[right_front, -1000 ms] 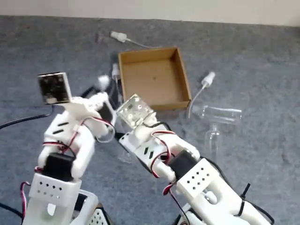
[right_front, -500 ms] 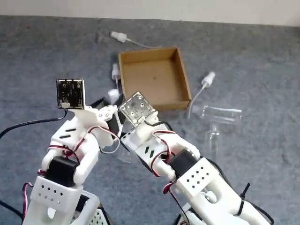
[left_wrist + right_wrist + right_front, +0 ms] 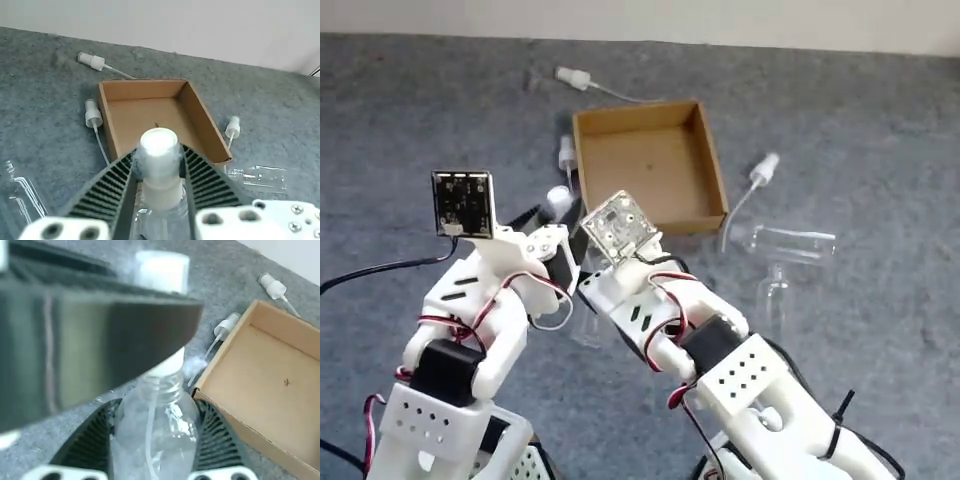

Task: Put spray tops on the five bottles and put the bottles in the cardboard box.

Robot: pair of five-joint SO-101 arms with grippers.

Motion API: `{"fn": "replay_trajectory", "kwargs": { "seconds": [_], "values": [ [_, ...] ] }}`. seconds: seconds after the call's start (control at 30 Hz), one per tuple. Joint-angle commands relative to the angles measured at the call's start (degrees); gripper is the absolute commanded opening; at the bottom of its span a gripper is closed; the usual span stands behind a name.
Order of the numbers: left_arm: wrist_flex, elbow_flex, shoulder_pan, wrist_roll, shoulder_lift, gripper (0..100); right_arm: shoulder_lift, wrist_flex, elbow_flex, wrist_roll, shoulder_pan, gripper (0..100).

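Left gripper: my left gripper (image 3: 159, 162) is clamped on a white spray top (image 3: 159, 145), with one ribbed finger on each side of its collar.
Right gripper: my right gripper (image 3: 155, 437) is closed around the body of a clear bottle (image 3: 150, 405); both black fingers press on its sides.
Held spray top: it sits over the neck of this bottle, and its thin tube hangs down inside the clear body. I cannot tell if it is fully seated.
Held bottle: it is above the carpet (image 3: 880, 150), between my two arms and near the left front corner of the box.
Cardboard box: the cardboard box (image 3: 715, 170) stands open on the grey carpet, just beyond my grippers, and its brown floor is visible.
Loose spray tops: three lie on the carpet, each with a thin tube. One (image 3: 575, 77) is beyond the far left corner of the box, one (image 3: 567, 152) is just beside its left wall, and one (image 3: 763, 168) is near its right wall.
Loose bottles: one clear bottle (image 3: 790, 241) lies on its side near the right front corner of the box. A second (image 3: 775, 293) lies just beside it, closer to my right arm. In the left wrist view a third (image 3: 17, 192) lies on the carpet, well apart from the box.
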Motion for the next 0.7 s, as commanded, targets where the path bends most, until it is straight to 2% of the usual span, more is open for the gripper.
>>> {"fn": "replay_trajectory", "kwargs": {
  "seconds": [0.0,0.07,0.2,0.53,0.67],
  "values": [
    [0.6,0.5,2.0,-2.1,1.1,1,-2.4,-2.8,-0.7,-0.1,1.4,0.4],
    [0.6,0.5,3.0,-4.8,1.5,4,-2.4,-2.8,-0.6,0.4,1.4,0.4],
    [0.6,1.1,6.1,-5.7,1.5,9,-2.5,-2.2,-0.5,7.9,1.2,0.4],
    [0.8,1.4,6.2,-5.9,1.1,6,-2.5,-2.0,-0.6,4.0,1.4,0.4],
    [0.8,0.0,6.2,-11.2,1.0,6,-2.4,-2.0,-0.6,4.0,1.4,0.4]
  ]
}}
